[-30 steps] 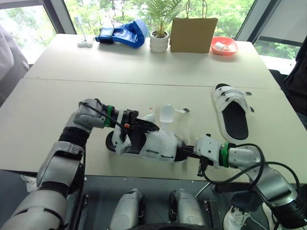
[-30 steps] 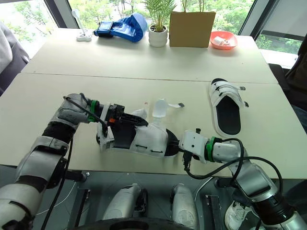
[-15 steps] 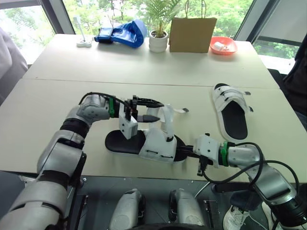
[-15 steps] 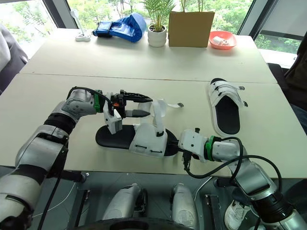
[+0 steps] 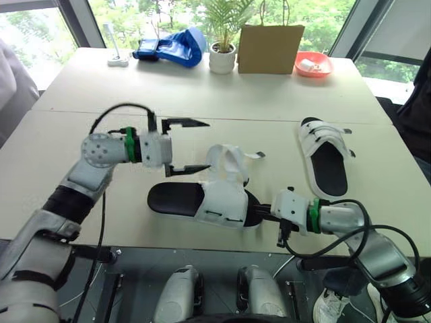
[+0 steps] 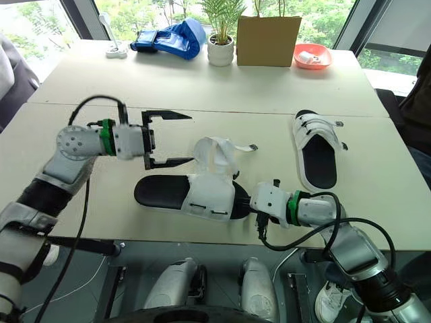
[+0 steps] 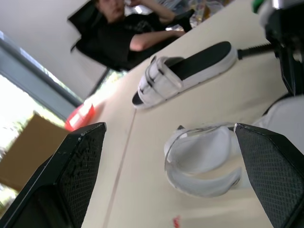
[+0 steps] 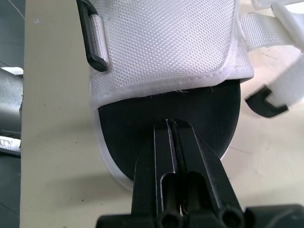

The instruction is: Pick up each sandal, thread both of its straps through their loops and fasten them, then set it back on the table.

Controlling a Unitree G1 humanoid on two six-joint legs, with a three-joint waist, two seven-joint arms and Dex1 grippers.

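The near sandal (image 5: 202, 200), black sole with a white upper, lies flat near the table's front edge. One of its straps (image 5: 227, 161) curls up loose above it. My left gripper (image 5: 207, 145) hovers open just left of that strap, with nothing between its fingers (image 7: 80, 166). My right gripper (image 5: 259, 214) is shut, and its fingertips (image 8: 173, 137) rest on the black footbed at the sandal's right end. The second sandal (image 5: 326, 158) lies at the right of the table with its straps lying across its upper; it also shows past the loose strap (image 7: 204, 156) as sandal (image 7: 180, 71).
Along the far edge stand a blue boxing glove, a potted plant (image 5: 223, 57), a brown paper bag (image 5: 271, 48) and a red bowl (image 5: 314, 64). A person (image 7: 128, 33) sits beyond the table's right side. A seam crosses the table (image 5: 81, 134).
My left gripper has opened, let go of the strap and drawn back to the left. The sandal has settled flat with the strap curling free. The right gripper has stayed put.
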